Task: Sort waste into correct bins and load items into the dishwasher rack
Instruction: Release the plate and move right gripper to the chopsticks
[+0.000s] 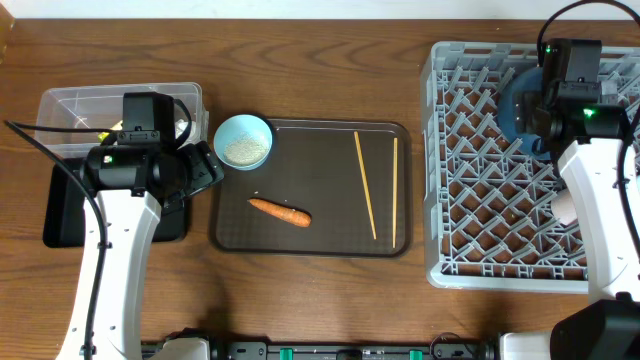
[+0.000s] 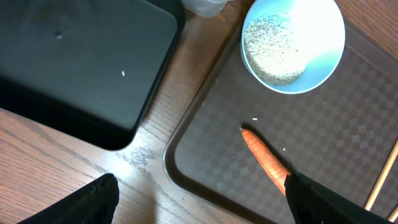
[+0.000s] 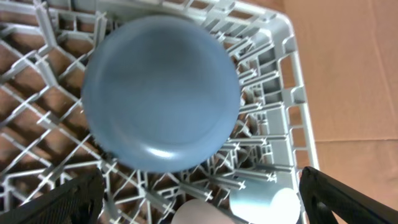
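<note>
Carrot (image 1: 280, 212): lies on the brown serving tray (image 1: 310, 243), left of centre, apart from the rice bowl (image 1: 243, 141) and well apart from the chopsticks (image 1: 365, 185).

Long axis runs roughly across the worktop (image 1: 300, 60). The thin tip points toward the left arm, and the thick end sits slightly nearer the robot.

Left hand (image 1: 203, 168): hangs at the serving tray's left rim, beside the black tray (image 1: 60, 215). The carrot is to its right and a little nearer the robot. In the wrist view the thick end runs up to one finger (image 2: 323, 202). Fingers spread wide, nothing between them. This arm is much the nearer, so the carrot is likely its pick.

Right hand (image 3: 199, 211): over the dishwasher rack (image 1: 470, 180), spread and empty, above the blue dish (image 3: 161, 93).

No brand, label or writing legible.
</note>
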Controlling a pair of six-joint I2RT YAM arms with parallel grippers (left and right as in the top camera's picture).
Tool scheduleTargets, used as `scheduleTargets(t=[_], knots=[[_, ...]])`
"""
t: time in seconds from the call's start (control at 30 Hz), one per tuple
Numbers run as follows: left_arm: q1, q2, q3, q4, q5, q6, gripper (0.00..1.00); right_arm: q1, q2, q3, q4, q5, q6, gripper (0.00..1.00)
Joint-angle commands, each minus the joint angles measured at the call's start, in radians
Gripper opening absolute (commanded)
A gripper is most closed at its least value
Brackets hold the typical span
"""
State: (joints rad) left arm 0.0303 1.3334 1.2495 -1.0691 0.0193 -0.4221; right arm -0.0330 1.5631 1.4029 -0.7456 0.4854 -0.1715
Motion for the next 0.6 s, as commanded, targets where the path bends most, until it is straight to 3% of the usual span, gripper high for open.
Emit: scheduleTargets(t=[0.0, 0.33, 0.57], knots=[[0.004, 0.005, 0.003, -0.004, -0.005, -0.009, 0.88, 0.003, -0.015, -0.004, -0.021, -0.02, 0.048, 0.99], [0.004, 0.006, 0.003, -0.004, -0.005, -0.009, 0.88, 0.054, -0.015, -0.004, -0.071, -0.159, 0.089, 0.99], [0.004, 0.006, 0.003, -0.003, -0.005, -0.009, 0.88, 0.141, -0.019, -0.004, -0.114, -0.702, 0.165, 0.99]])
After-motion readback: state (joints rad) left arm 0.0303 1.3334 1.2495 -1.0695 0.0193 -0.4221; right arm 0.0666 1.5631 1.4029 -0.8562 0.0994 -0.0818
